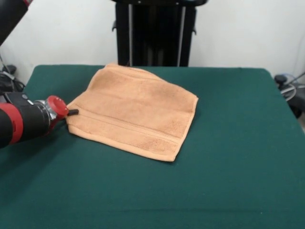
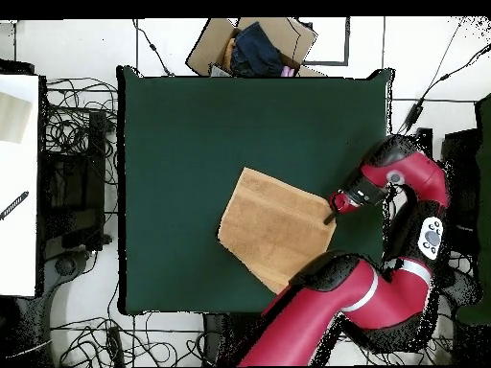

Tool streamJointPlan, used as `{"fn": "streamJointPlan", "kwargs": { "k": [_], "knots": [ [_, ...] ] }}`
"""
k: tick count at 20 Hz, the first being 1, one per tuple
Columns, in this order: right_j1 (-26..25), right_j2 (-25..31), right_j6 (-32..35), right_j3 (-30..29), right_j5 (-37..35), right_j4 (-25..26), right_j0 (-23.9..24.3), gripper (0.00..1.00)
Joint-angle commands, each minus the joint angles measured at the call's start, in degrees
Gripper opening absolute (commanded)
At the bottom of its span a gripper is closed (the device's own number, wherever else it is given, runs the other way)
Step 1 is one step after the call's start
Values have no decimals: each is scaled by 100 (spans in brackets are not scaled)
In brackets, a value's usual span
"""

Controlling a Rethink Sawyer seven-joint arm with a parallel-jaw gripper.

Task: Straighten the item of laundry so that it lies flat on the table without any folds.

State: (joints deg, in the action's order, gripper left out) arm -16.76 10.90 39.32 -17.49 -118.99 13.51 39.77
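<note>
The towel lies on the table, nearer the far edge than the near edge in the front view, spread out nearly flat. The gripper sits low at one towel corner, touching its edge; whether it is open or grasping cannot be determined

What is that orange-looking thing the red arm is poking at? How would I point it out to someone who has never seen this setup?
Look at the big dark green table; on it lies one flat piece of cloth, the towel, light orange-tan and roughly four-sided. The gripper sits at one of its corners. It is the only thing on the table, with woven band stripes near one edge.
</note>
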Motion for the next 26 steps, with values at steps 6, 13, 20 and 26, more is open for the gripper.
{"fn": "streamJointPlan", "kwargs": {
  "k": [6, 13, 20, 26],
  "knots": [
    [-730, 569, -1788, 728, 2176, 1012, 73, 0],
    [-826, 631, -1932, 892, 2104, 1060, 85, 0],
    [-879, 913, -2070, 1054, 1931, 1376, 116, 0],
    [-874, 1349, -2209, 1119, 1814, 1844, 199, 0]
  ]
}}
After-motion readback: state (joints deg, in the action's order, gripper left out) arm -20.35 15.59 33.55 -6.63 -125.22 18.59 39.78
